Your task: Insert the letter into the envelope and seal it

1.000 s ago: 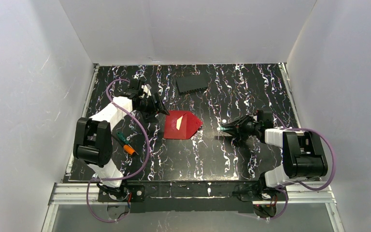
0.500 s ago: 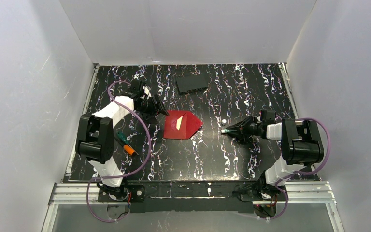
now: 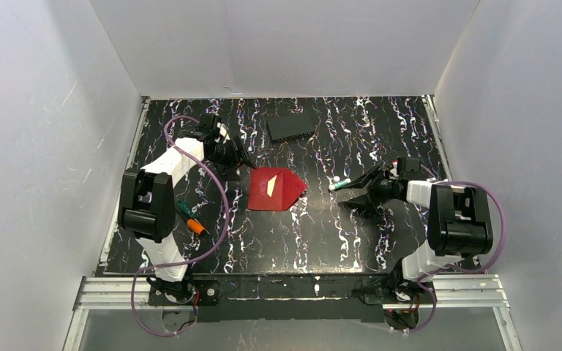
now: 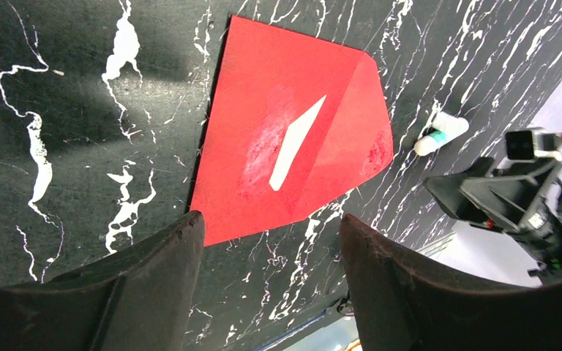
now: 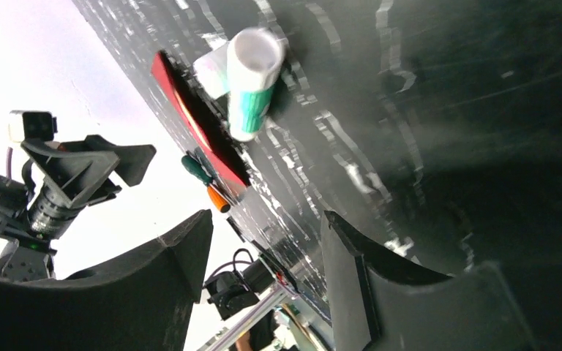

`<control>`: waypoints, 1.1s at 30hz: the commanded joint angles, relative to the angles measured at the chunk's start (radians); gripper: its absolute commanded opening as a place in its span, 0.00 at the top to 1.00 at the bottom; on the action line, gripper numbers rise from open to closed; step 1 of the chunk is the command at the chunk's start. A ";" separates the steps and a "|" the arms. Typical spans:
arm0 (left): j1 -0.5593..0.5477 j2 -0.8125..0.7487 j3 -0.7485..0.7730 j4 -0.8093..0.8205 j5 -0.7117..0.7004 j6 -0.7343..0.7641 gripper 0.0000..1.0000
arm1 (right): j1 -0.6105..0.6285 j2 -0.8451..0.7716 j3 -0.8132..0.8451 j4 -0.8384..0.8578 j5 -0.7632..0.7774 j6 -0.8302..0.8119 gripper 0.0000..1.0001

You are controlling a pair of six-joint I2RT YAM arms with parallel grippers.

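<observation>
Near the middle of the desk (image 3: pixel 351 241), a little toward the left arm, the envelope (image 3: pixel 274 189) is laid flat. Its flap is open and its pointed end is turned toward the right arm, so its long axis runs roughly from one arm to the other. Of the letter (image 4: pixel 296 139) only a narrow white sliver is seen through a gap in the red face; the rest is judged to be inside.

The left pincer (image 4: pixel 271 227) is released, with nothing between its fingers, and is poised just beside the envelope's square end. It is plainly the nearer of the two. The right pincer (image 5: pixel 267 219) is likewise spread and empty, set apart from the envelope's point. A glue stick (image 3: pixel 339 183) is seen lying on the desk between them, close ahead of the right pincer.

The flap is not stuck down. If glue is wanted, the right arm is judged better placed; if pressing, the left.
</observation>
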 commanded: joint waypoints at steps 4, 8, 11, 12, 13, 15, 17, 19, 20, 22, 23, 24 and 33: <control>0.006 0.012 0.018 -0.065 -0.023 0.056 0.52 | 0.035 -0.193 0.136 -0.263 0.084 -0.142 0.40; 0.006 0.029 -0.001 -0.054 0.039 0.077 0.69 | 0.215 -0.211 0.195 -0.314 0.265 -0.191 0.54; 0.006 0.040 -0.020 -0.046 0.051 0.076 0.76 | 0.347 -0.197 0.215 -0.282 0.416 -0.173 0.61; 0.004 0.043 -0.030 -0.043 0.044 0.075 0.78 | 0.381 -0.184 0.220 -0.260 0.455 -0.167 0.64; 0.004 0.046 -0.042 -0.041 0.040 0.072 0.78 | 0.406 -0.168 0.225 -0.245 0.491 -0.154 0.67; 0.003 0.053 -0.060 -0.040 0.027 0.069 0.81 | 0.438 -0.125 0.240 -0.206 0.526 -0.139 0.75; 0.000 0.062 -0.079 -0.040 0.017 0.061 0.84 | 0.463 -0.065 0.299 -0.253 0.558 -0.141 0.78; -0.005 0.077 -0.090 -0.049 0.018 0.048 0.88 | 0.481 -0.009 0.331 -0.275 0.539 -0.152 0.80; -0.006 0.090 -0.088 -0.057 0.031 0.042 0.89 | 0.490 0.010 0.334 -0.274 0.533 -0.152 0.80; -0.009 0.111 -0.079 -0.070 0.046 0.033 0.92 | 0.498 0.025 0.313 -0.225 0.506 -0.140 0.79; -0.011 0.118 -0.080 -0.072 0.048 0.027 0.93 | 0.498 0.033 0.302 -0.200 0.492 -0.131 0.78; -0.014 0.124 -0.077 -0.073 0.049 0.021 0.94 | 0.498 0.045 0.297 -0.184 0.483 -0.125 0.78; -0.037 0.158 -0.073 -0.092 0.012 0.015 0.94 | 0.516 0.144 0.275 -0.049 0.447 -0.088 0.80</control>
